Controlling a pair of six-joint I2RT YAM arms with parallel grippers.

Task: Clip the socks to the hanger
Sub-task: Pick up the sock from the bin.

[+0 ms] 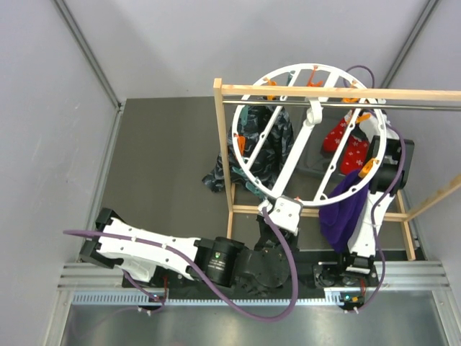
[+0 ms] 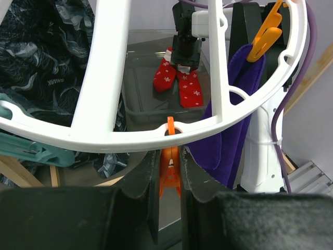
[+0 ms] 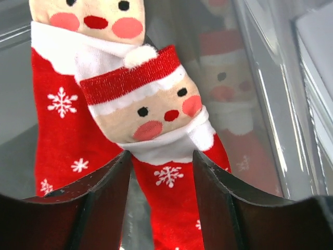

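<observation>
The white ring hanger (image 1: 248,171) hangs from the rack's rod; its rim also crosses the left wrist view (image 2: 104,138). My left gripper (image 2: 169,166) is shut on an orange clip (image 2: 170,169) under the near rim. A purple sock (image 1: 344,210) hangs from another orange clip (image 1: 369,167). A dark patterned garment hangs at the left of the ring. Two red Santa socks (image 3: 140,104) lie in a grey tray (image 2: 140,112). My right gripper (image 3: 160,177) is open, its jaws either side of one red sock, low over it.
The wooden-framed rack (image 1: 324,91) with its metal rod surrounds the hanger; its posts stand left (image 1: 222,158) and right. A teal plastic piece (image 2: 31,151) sits behind the rim at the left. The tray wall (image 3: 270,94) is close on the right.
</observation>
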